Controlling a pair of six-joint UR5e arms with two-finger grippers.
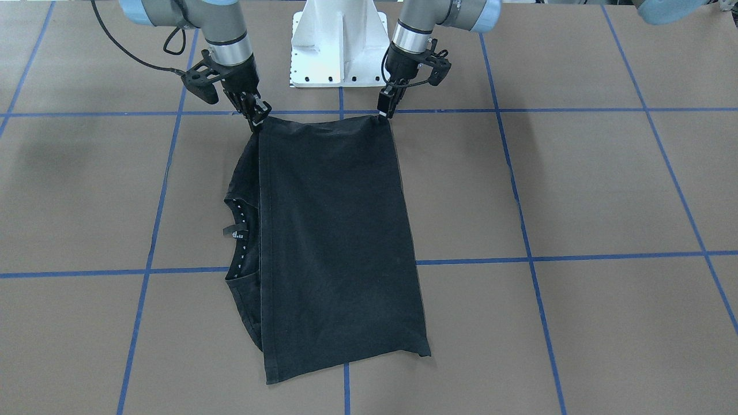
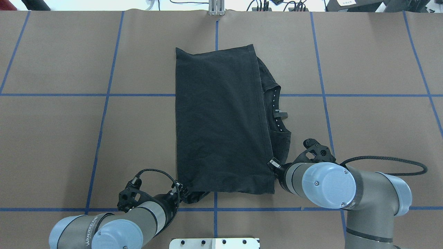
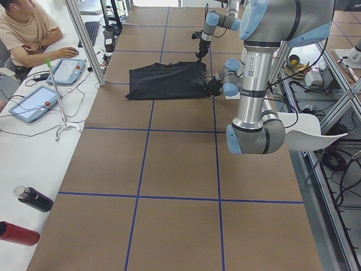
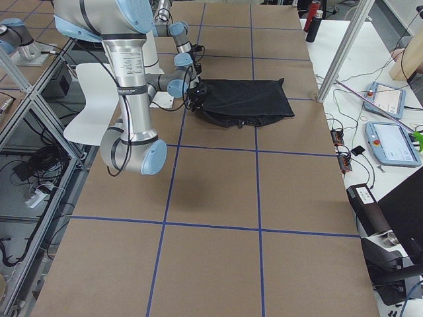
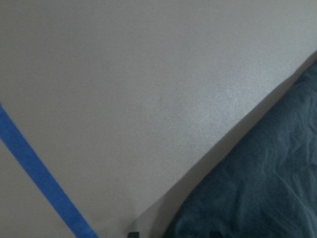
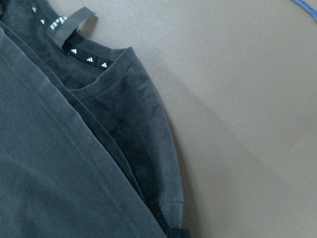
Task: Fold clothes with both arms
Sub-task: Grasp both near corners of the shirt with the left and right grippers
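The black T-shirt (image 1: 334, 242) lies folded into a long rectangle on the brown table, plain side up, logo hidden. Its collar with a small label (image 2: 278, 114) sticks out on my right side. My left gripper (image 1: 385, 113) is closing on the shirt's near left corner, which shows in the overhead view (image 2: 180, 191). My right gripper (image 1: 258, 120) is shut on the near right corner (image 2: 274, 164). The near edge runs straight between them. The right wrist view shows the collar and sleeve fold (image 6: 124, 99); the left wrist view shows the shirt's edge (image 5: 257, 188).
The white pedestal base (image 1: 339, 46) stands just behind the grippers. Blue tape lines (image 2: 107, 95) grid the table. An operator (image 3: 28, 34) sits by tablets at the far side, behind a metal post (image 3: 84, 39). Two bottles (image 3: 34, 199) stand at the table's left end.
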